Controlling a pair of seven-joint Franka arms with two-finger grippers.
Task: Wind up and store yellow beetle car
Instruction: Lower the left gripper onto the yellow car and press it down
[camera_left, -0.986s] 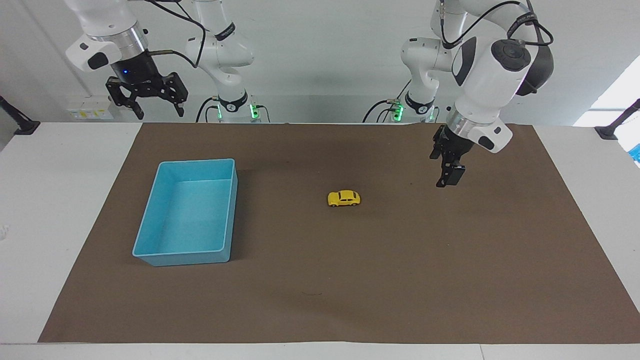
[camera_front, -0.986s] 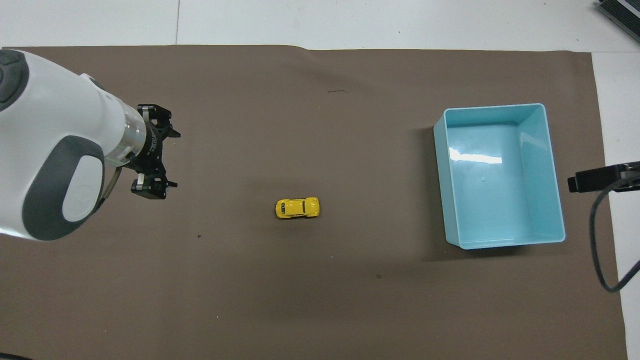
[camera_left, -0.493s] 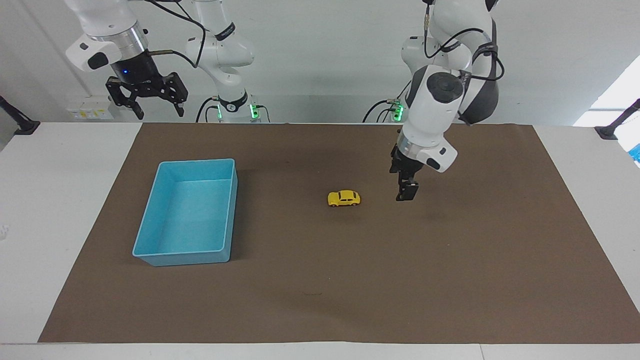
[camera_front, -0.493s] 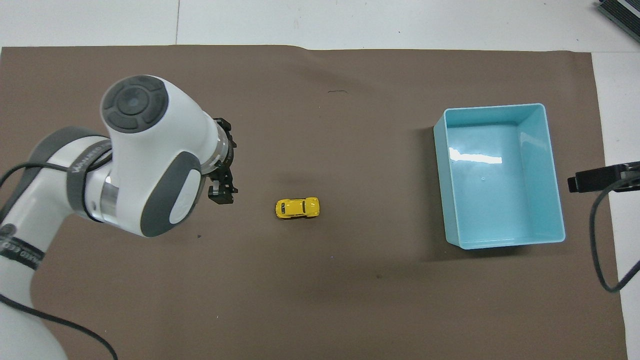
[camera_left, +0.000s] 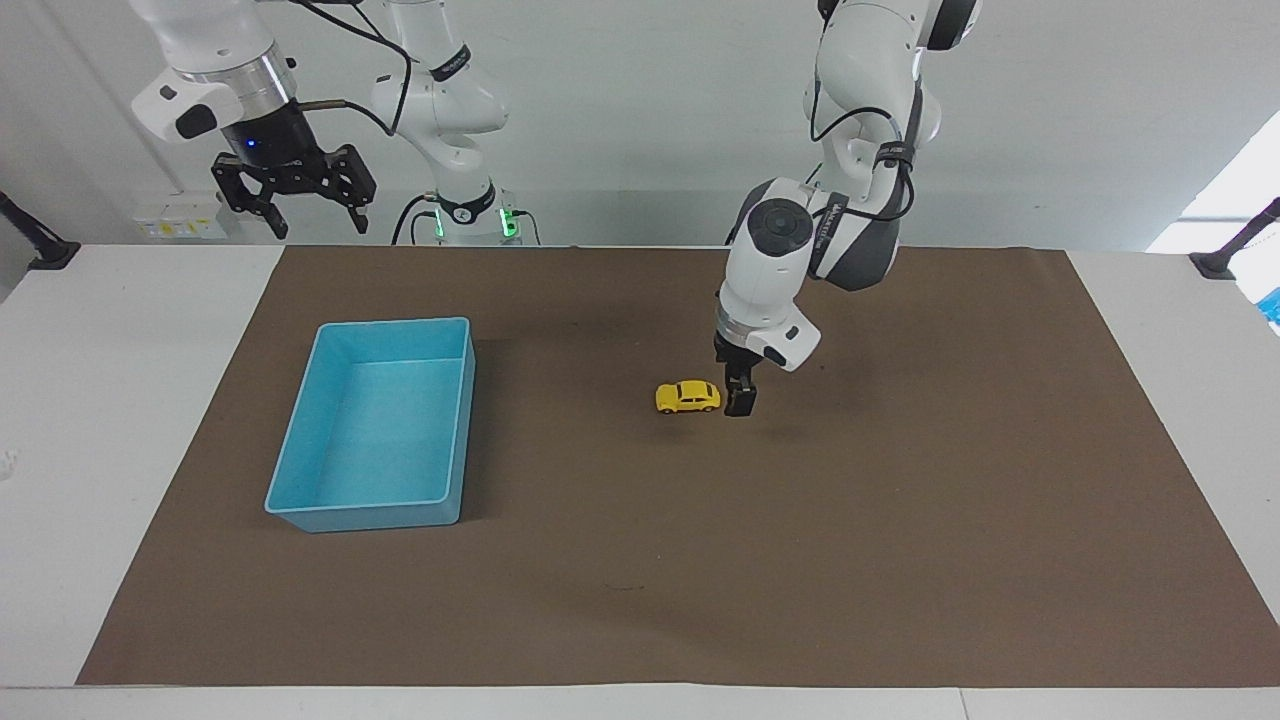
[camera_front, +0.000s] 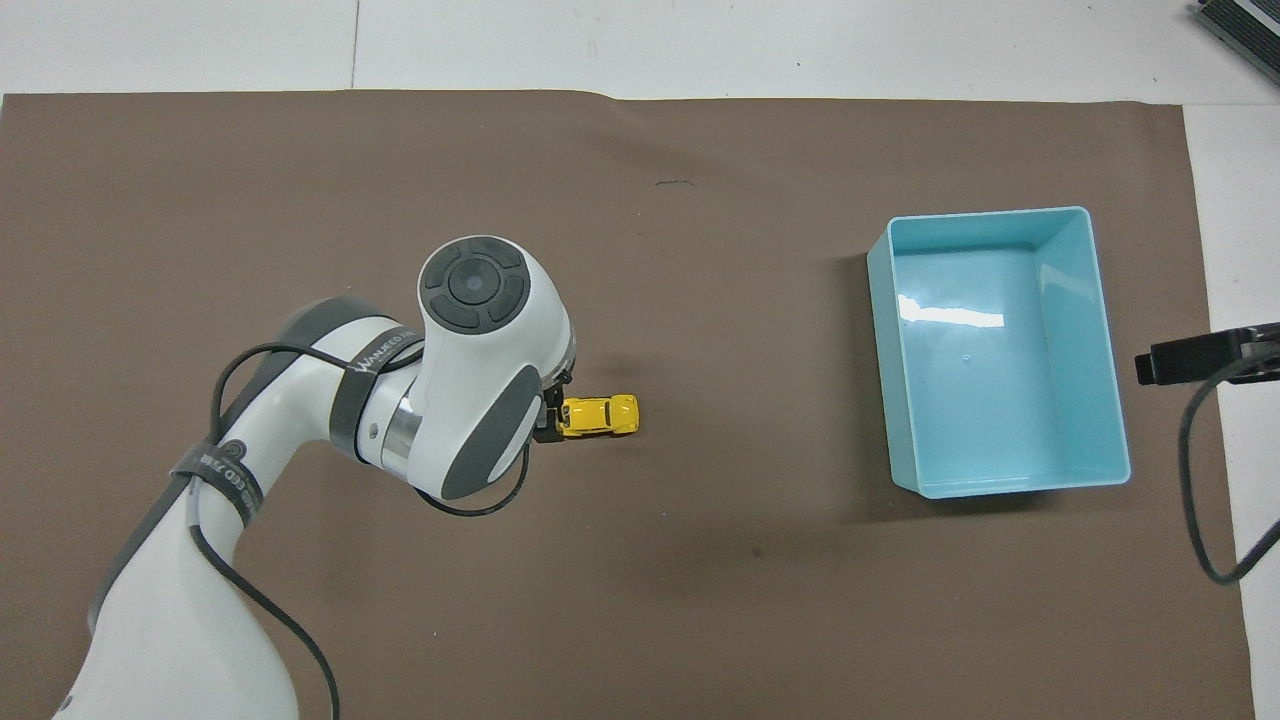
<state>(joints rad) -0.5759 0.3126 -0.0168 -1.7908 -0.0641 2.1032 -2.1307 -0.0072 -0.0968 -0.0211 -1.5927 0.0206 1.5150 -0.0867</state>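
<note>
I see the tiny yellow beetle toy car (camera_left: 688, 397) on the brown bench mat (camera_left: 900, 520), well apart from the light-blue plastic bin (camera_left: 300, 505). My left gripper (camera_left: 740, 402), jaws open, hangs just beside it; my right gripper (camera_left: 295, 200) waits open.

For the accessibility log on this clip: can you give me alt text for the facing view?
The left gripper hangs low just beside the yellow beetle car at the middle of the brown mat, not gripping it. An empty blue bin sits toward the right arm's end, and the right gripper waits raised and open near its base.
</note>
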